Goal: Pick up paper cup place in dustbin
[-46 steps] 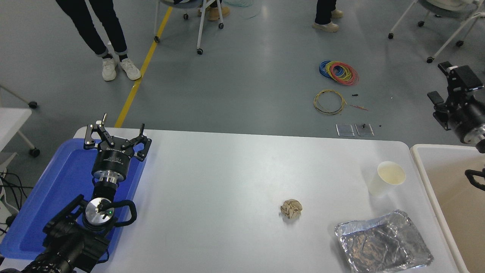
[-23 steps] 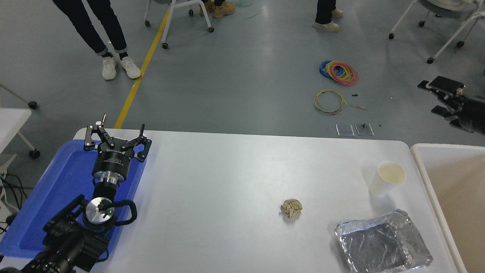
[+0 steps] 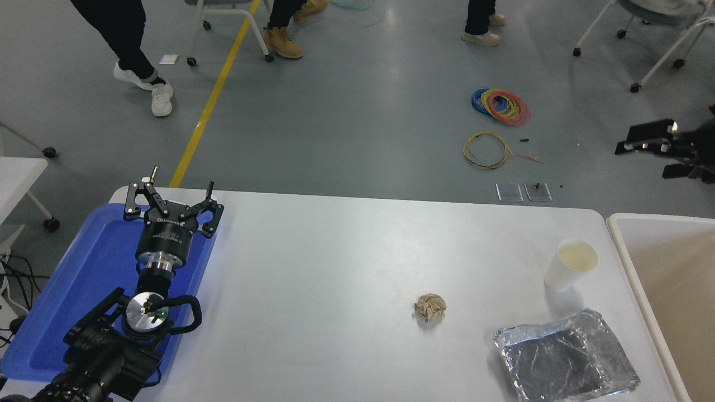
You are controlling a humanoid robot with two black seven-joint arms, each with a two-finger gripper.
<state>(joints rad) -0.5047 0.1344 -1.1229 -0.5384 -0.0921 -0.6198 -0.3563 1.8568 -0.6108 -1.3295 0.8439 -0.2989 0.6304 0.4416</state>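
Observation:
The white paper cup (image 3: 571, 265) stands upright near the table's right edge, its cream inside showing. The dustbin (image 3: 621, 237), with a thick white rim and tan inside, stands right beside the table, just right of the cup. My right gripper (image 3: 652, 158) hangs in the air at the picture's right edge, above the floor beyond the dustbin's far end and well apart from the cup. Its fingers look open and empty. My left gripper (image 3: 170, 195) is parked open over the blue tray at the lower left.
A crumpled brown paper ball (image 3: 429, 307) lies left of the cup. A crinkled silver foil tray (image 3: 565, 357) sits at the front right corner. The blue plastic tray (image 3: 84, 279) lies under the left arm. People's legs, chairs and wire coils are on the floor beyond.
My right gripper has turned and drawn back towards the picture's right edge, staying high in the air. The cup has not moved. People and a chair beyond the table have shifted.

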